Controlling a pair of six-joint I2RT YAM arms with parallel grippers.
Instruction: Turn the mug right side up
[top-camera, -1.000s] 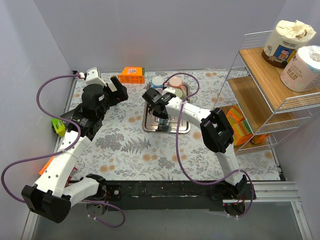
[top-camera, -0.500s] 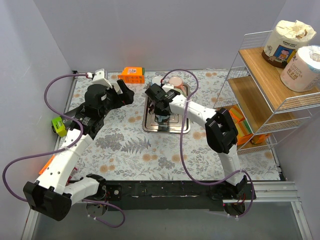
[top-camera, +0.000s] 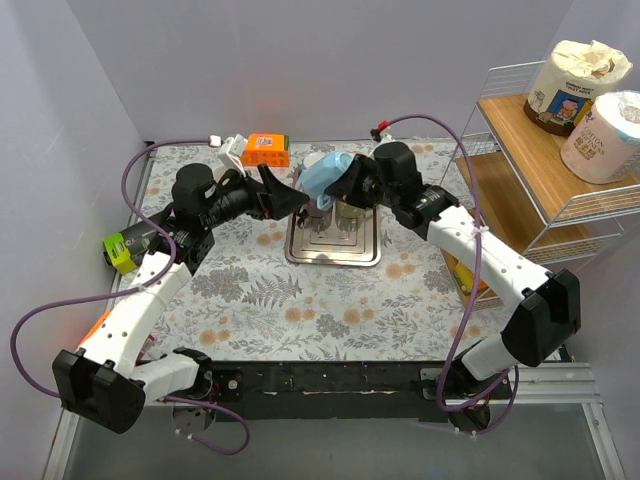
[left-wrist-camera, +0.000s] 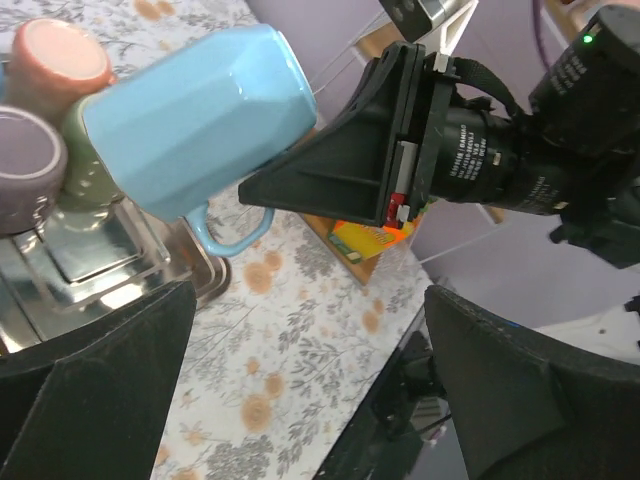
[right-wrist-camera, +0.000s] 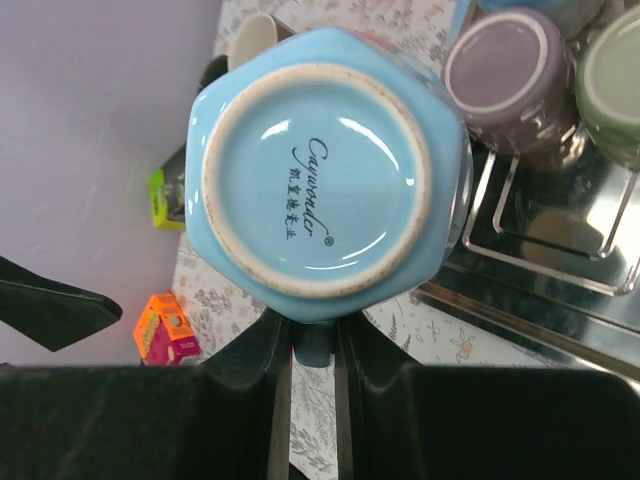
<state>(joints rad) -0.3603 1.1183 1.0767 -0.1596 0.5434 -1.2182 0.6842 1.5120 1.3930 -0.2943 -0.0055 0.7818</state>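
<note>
Mug (top-camera: 322, 177) newly lifted off tray (top-camera: 333, 258), tipped sideways, pinched tight in right gripper (top-camera: 345, 187); left gripper (top-camera: 283, 190) swung close, spread wide, empty. Halfway to upright.

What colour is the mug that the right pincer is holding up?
Light blue. The mug shows best in the left wrist view.

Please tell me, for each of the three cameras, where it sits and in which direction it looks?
Top external: above and behind the bases, looking down on the table; both arms show.
Left wrist: on the left arm, facing the right gripper and blue mug; its open left fingers at the bottom.
Right wrist: on the right arm, looking at the mug's base over the tray; the right fingers at the bottom.
Shared: all three show the blue mug.
</note>
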